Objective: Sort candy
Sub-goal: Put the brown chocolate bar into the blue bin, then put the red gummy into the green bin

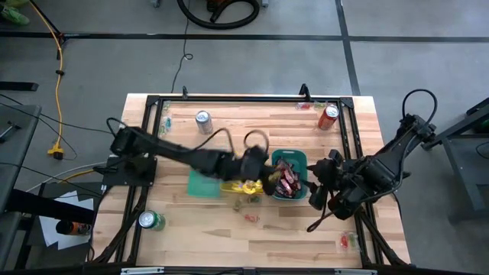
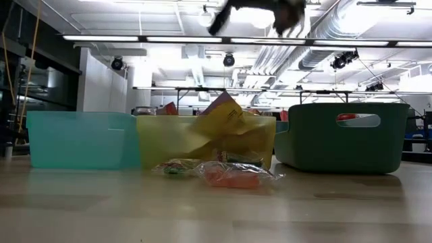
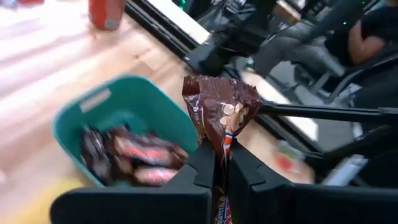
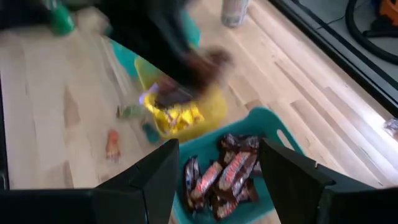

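My left gripper (image 1: 258,162) hangs over the table's middle, above the yellow bin (image 1: 243,186) and beside the dark green bin (image 1: 294,158). It is shut on a brown-and-red candy bar (image 3: 219,109). Several more such bars (image 4: 227,174) lie in the green bin, and yellow packets (image 4: 177,116) fill the yellow bin. A few loose sweets (image 2: 229,174) lie on the wood in front of the bins. My right gripper (image 4: 217,180) is open, empty, and hovers over the green bin's right side. My left gripper pinches the candy bar between its two fingers (image 3: 202,165), at the bar's narrowing lower part (image 3: 222,146). The wide, crumpled end of the wrapper (image 3: 214,93) sticks out past the fingertips. The bar is lifted clear, above the green bin (image 3: 124,102).
A teal bin (image 2: 81,138) stands left of the yellow one. A silver can (image 1: 203,121) and a red can (image 1: 328,116) stand near the far edge, a green can (image 1: 150,221) near the left front. Small sweets (image 1: 348,241) lie by the right front corner.
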Available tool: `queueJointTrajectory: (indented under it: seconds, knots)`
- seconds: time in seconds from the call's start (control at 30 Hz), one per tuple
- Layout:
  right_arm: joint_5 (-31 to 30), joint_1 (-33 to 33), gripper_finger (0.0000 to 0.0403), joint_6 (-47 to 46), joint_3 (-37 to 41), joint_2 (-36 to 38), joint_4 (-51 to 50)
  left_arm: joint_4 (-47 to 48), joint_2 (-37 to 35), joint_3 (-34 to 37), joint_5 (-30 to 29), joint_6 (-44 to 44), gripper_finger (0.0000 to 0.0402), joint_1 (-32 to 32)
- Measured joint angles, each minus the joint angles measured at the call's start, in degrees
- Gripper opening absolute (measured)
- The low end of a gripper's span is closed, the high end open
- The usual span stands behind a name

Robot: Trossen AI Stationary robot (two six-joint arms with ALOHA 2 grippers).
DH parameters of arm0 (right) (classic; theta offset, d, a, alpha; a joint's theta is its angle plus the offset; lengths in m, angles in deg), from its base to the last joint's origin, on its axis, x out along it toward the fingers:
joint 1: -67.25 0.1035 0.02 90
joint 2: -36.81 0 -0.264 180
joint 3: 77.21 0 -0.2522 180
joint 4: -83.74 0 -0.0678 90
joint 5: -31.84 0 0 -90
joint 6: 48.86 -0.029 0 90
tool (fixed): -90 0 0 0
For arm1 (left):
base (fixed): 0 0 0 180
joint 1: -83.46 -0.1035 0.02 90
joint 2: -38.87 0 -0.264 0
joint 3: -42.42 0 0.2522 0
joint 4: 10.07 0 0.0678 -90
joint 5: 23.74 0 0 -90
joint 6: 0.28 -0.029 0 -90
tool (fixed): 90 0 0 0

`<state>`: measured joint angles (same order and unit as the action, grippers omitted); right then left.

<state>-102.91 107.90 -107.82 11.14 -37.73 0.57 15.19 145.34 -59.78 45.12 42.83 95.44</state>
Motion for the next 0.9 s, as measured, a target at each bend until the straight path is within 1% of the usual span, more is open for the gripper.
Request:
queueJointTrajectory:
  seconds: [0.07, 0.2, 0.33, 0.43, 0.53, 0.6, 0.7, 0.77, 0.8, 0.87, 0.9]
  knots:
    - [-0.71, -0.7, 0.0216, -0.08, 0.0, 0.0, 1.06, -2.69, 2.01, 0.02, 2.34, -3.5, 0.0001, -2.88]
    - [-3.26, -2.23, 0.0216, -0.08, -0.04, 0.02, 3.63, -3.53, 5.19, 0.06, 2.96, -8.06, 0.0004, -6.39]
    - [-3.38, -4.58, 0.0216, 0.25, -0.04, 0.02, 6.75, -1.61, 7.53, 0.19, 4.22, -12.36, 0.0027, -8.51]
    - [-3.24, -6.68, 0.0216, 0.29, -0.07, 0.02, 9.29, -0.12, 7.65, 0.18, 5.84, -14.84, 0.0058, -9.53]
    - [-3.16, -8.59, 0.0216, 0.3, -0.09, 0.02, 11.8, 1.19, 7.6, 0.11, 6.66, -18.73, 0.0102, -10.02]
    - [-2.92, -9.56, 0.0216, 0.33, -0.09, 0.02, 13.53, 1.92, 7.27, 0.13, 8.87, -20.78, 0.0136, -10.27]
    - [-1.44, -10.37, 0.0216, 0.49, -0.09, 0.02, 15.47, 3.53, 6.07, 0.08, 12.15, -21.18, 0.0185, -10.48]
    - [1.6, -10.41, 0.0216, 0.5, -0.13, 0.02, 16.14, 7.03, 4.41, 0.08, 15.92, -21.17, 0.021, -10.48]
    - [4.86, -10.41, 0.0216, 0.48, -0.13, 0.02, 16.13, 9.68, 3.22, 0.1, 17.5, -21.31, 0.0219, -10.48]
    - [13.86, -10.39, 0.0216, 0.72, -0.13, 0.02, 15.35, 14.21, 0.54, 0.97, 18.99, -21.79, 0.0231, -9.99]
    - [19.39, -10.21, 0.0216, 0.77, -0.13, 0.02, 14.42, 15.17, -0.93, 1.99, 18.8, -21.79, 0.0233, -9.47]
